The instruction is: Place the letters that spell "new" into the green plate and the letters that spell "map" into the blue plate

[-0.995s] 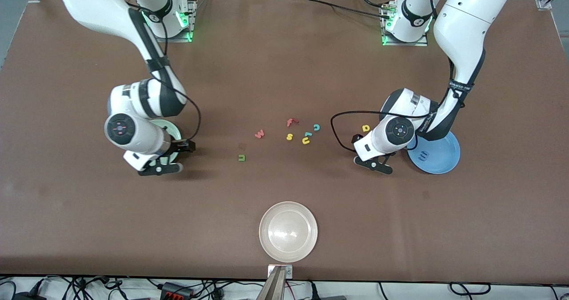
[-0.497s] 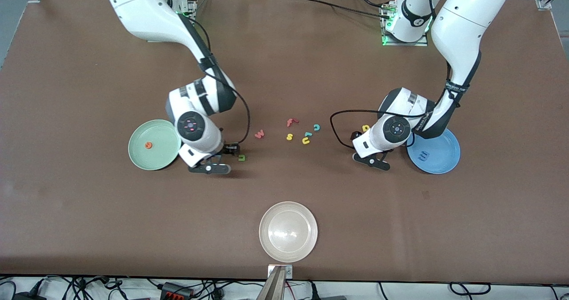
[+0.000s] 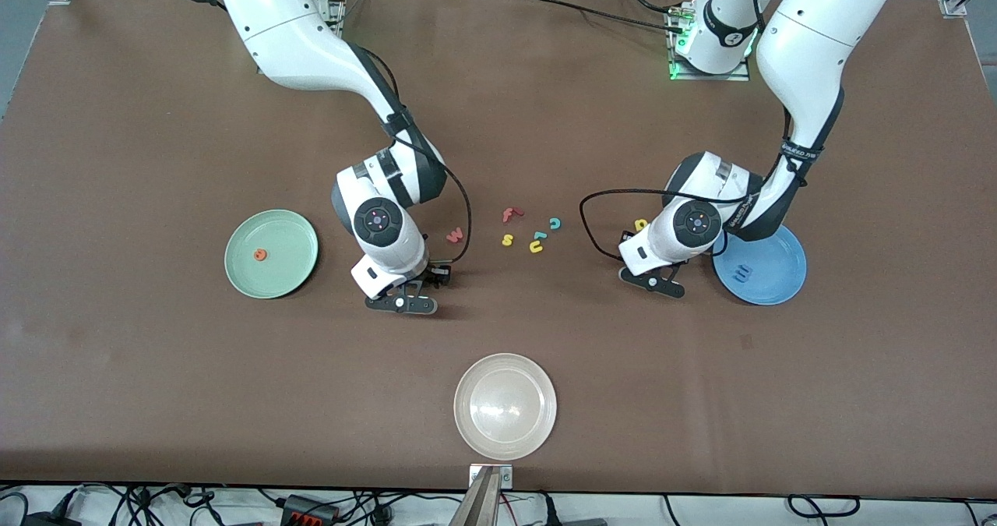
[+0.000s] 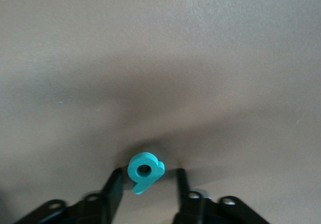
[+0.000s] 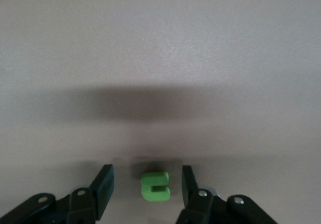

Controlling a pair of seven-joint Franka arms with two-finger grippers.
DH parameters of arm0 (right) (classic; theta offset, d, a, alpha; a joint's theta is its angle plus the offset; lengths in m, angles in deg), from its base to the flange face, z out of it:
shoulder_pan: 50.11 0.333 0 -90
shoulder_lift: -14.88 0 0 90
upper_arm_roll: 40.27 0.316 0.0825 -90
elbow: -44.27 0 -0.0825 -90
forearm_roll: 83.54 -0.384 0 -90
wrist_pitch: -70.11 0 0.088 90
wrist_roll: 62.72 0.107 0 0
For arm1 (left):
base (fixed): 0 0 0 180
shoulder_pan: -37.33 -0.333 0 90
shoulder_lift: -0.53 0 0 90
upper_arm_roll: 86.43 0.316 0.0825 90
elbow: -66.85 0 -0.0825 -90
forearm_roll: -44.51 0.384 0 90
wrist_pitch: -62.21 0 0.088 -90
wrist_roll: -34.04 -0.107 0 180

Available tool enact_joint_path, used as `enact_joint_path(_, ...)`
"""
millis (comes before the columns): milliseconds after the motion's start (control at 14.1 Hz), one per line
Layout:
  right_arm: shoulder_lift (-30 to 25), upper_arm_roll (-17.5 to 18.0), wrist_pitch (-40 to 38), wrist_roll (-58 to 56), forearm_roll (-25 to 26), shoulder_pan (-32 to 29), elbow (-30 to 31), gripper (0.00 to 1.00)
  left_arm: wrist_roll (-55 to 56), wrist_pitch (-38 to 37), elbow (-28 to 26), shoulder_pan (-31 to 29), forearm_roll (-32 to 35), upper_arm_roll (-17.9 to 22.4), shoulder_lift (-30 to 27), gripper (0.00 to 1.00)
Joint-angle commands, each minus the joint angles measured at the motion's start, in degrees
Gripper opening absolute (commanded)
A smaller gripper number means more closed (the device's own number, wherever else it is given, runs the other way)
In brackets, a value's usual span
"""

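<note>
Right gripper [image 5: 146,174]: low at the desk's middle, between the green plate [image 3: 236,267] and the loose letters.
Right jaws: narrowly apart, one on each side of the green n [image 5: 155,187], a gap on both sides; nothing held.
Left gripper [image 4: 148,175]: low at the desk, just beside the blue plate [image 3: 779,277], on its side toward the loose letters.
Left jaws: narrowly apart, one on each side of the teal a [image 4: 144,171]; a thin gap shows on each side, no grip.
Wrist views only: the n and the a lie flat on the desk; the front view hides both under the gripper bodies.
Front view only: the plates and the other letters.
Green plate: toward the right arm's end of the desk, the orange e [image 3: 261,255] in it.
Blue plate: toward the left arm's end, the blue m [image 3: 744,273] in it.
Yellow p [image 3: 640,224]: on the desk, just beside the left gripper's body.
Red w [image 3: 455,234]: on the desk, near the right arm's wrist.
Loose letters: red f [image 3: 510,214], yellow s [image 3: 507,239], yellow u [image 3: 536,247] and teal c [image 3: 554,223], clustered at the desk's middle.
Cream plate [image 3: 467,432]: at the middle of the desk's edge nearest the front camera.
Desk [image 3: 156,401]: matte brown, shadowed under both grippers.
Room: cables [image 3: 311,506] lie along that same edge.
</note>
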Motion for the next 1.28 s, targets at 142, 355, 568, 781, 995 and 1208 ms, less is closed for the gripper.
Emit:
enact_joint_path(142,1.6,-0.5,0.3,1.0,-0.2,1.0,-1.6,0.60,-0.6,-0.6,0.4,-0.5,-0.1,0.0,-1.7,0.11)
enact_joint_path(355,1.5,-0.5,-0.4,0.9,-0.2,1.0,-1.5,0.56,-0.6,-4.6,2.6,-0.7,-0.1,0.0,-2.2,0.09)
enact_joint_path(568,1.5,-0.5,-0.4,0.9,-0.1,1.1,-1.4,0.46,-0.6,-5.6,4.7,-0.5,-0.1,-0.2,-2.4,0.29)
enact_joint_path(781,1.5,-0.5,-0.5,0.8,-0.1,1.1,-1.1,0.25,-2.5,-4.1,6.2,-0.8,4.9,-0.2,-1.6,0.85)
enact_joint_path(995,1.5,-0.5,-0.6,0.7,-0.2,1.0,-0.9,0.14,-3.2,1.2,5.9,-1.2,5.5,-0.1,1.0,0.80)
enact_joint_path(1208,1.2,-0.5,-1.1,0.6,-0.2,1.0,-1.0,0.11,-3.2,4.7,5.9,-1.2,5.6,0.0,2.6,0.76)
